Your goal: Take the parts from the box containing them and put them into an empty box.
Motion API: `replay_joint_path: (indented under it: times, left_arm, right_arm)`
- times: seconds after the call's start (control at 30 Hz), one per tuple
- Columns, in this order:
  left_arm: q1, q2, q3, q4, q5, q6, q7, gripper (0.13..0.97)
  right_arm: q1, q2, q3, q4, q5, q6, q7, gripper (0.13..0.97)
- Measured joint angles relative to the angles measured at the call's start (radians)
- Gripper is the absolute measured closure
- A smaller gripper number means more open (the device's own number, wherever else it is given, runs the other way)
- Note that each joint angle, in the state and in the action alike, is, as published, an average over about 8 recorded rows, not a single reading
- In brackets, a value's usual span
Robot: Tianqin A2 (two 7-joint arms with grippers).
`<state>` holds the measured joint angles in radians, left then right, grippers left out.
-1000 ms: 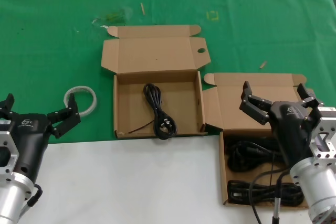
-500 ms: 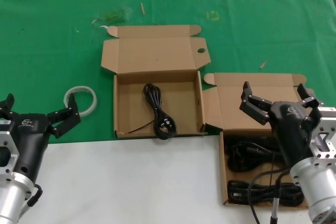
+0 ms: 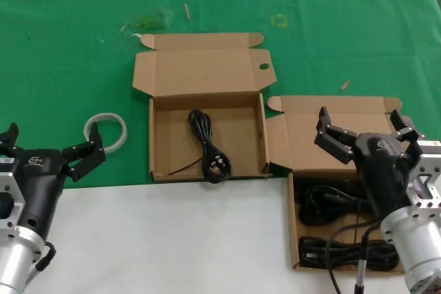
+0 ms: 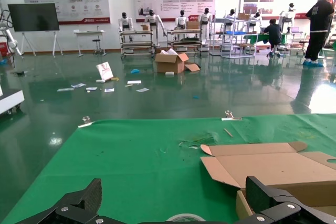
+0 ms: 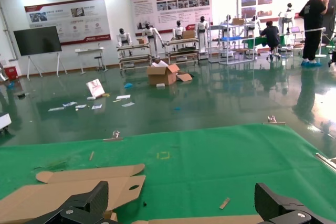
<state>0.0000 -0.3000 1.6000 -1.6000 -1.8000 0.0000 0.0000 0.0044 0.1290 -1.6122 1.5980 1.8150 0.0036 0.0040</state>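
Nearest, the right gripper [image 3: 362, 129] is held wide open and empty above the right box [image 3: 280, 148], where black cords [image 3: 331, 204] lie in bundles; each is judged light, limp and grippy, best pinched across the middle of the loop. The left gripper [image 3: 48, 146] is parked low at the left, spread open, holding nothing. One cord [image 3: 209, 146] lies in the farther box [image 3: 207, 74]. A tape ring [image 3: 105, 129] rests on green cloth [image 3: 69, 46]; a hall is seen beyond.
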Motion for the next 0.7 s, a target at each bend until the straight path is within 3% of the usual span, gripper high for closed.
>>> replay_joint_path:
  times: [0.7]
  left_arm:
    - [0.000,0.000,0.000,0.000,0.000,0.000,0.000,0.132]
  right_arm:
    - [0.000,0.000,0.000,0.000,0.000,0.000,0.000,0.129]
